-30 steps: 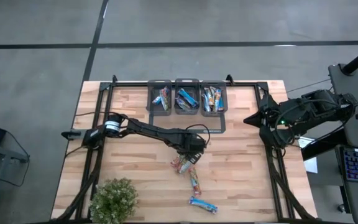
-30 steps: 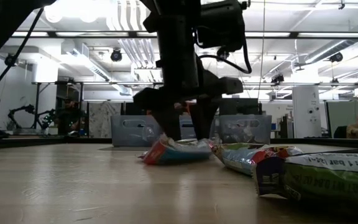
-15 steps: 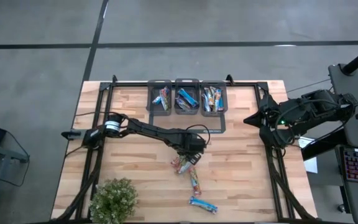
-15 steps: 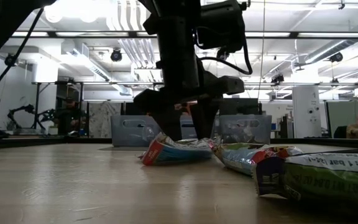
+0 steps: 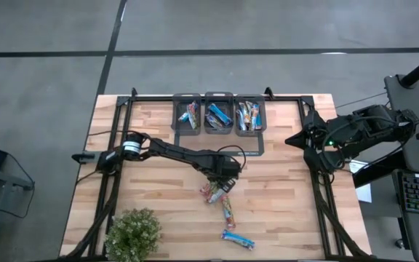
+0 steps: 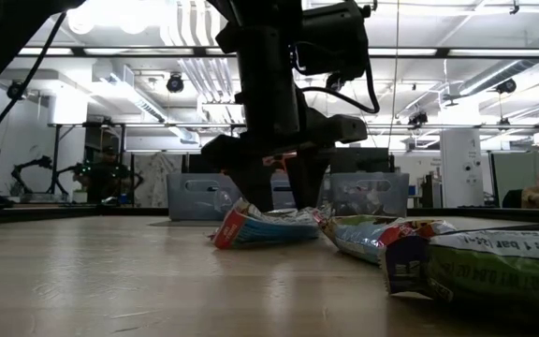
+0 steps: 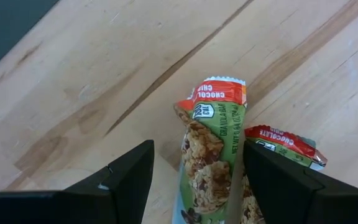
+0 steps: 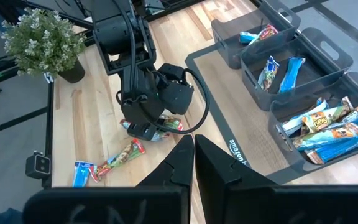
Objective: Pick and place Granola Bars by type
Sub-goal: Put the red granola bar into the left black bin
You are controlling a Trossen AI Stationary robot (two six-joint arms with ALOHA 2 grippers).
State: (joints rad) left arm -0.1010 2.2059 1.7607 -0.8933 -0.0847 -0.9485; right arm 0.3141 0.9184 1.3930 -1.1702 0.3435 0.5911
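Note:
My left gripper (image 5: 222,183) is open and points down at the table's middle. Its fingers stand on either side of a green, red-ended granola bar (image 7: 213,143) without visibly touching it. That bar lies flat on the wood (image 6: 269,227). A second green-and-red bar (image 7: 284,146) lies right beside it. Toward the near edge lie another multicoloured bar (image 5: 228,211) and a blue one (image 5: 237,239). My right gripper (image 8: 194,163) is shut and waits over the table's right edge (image 5: 318,142).
Three grey bins (image 5: 218,113) sit at the far edge on a dark mat, each holding sorted bars. A potted leafy plant (image 5: 132,233) stands at the near left corner. A black frame rail (image 5: 318,189) runs along the table's sides.

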